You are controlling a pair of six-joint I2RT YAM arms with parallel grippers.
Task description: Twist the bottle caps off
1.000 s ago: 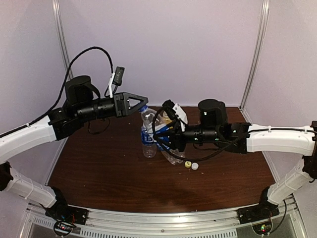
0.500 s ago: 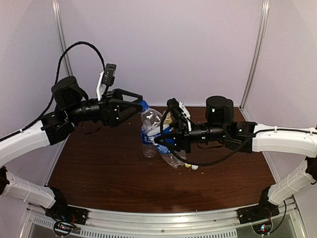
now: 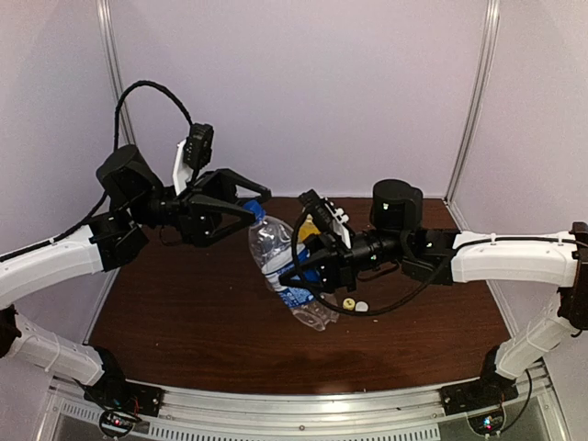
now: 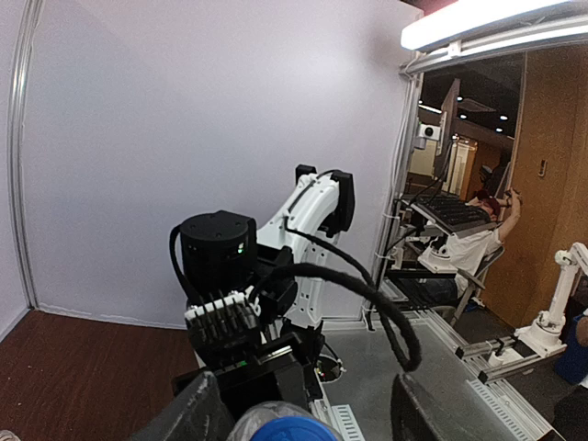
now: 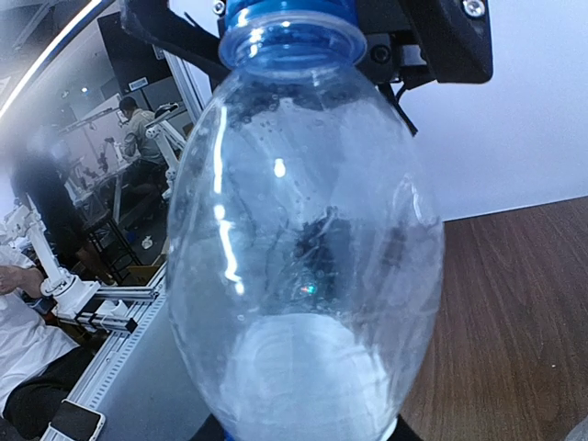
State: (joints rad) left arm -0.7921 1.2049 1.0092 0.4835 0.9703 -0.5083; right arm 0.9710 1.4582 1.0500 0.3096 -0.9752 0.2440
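**Q:** Blue cap (image 4: 285,430) at centre. Why is the clear bottle (image 3: 274,248) tilted above the brown table (image 3: 184,312)?

**A:** The right gripper (image 3: 296,269) clamps its labelled body and leans the neck left toward the left gripper (image 3: 258,204). That one's jaws stand half open either side of the cap, apparently not yet touching it. One arm anchors, the other twists.

**Q:** The others?

**A:** The yellow cap (image 3: 348,303) and white cap (image 3: 362,307) lie loose, near right.

The bottle (image 5: 303,248) is showing clear, glossy plastic, catching bright highlights; its blue cap (image 5: 292,37) is looking smooth, duller plastic. The counter (image 3: 184,322) is reading as dark brown wood grain, faintly shiny. The arm shells (image 3: 514,257) are looking white, smooth plastic.
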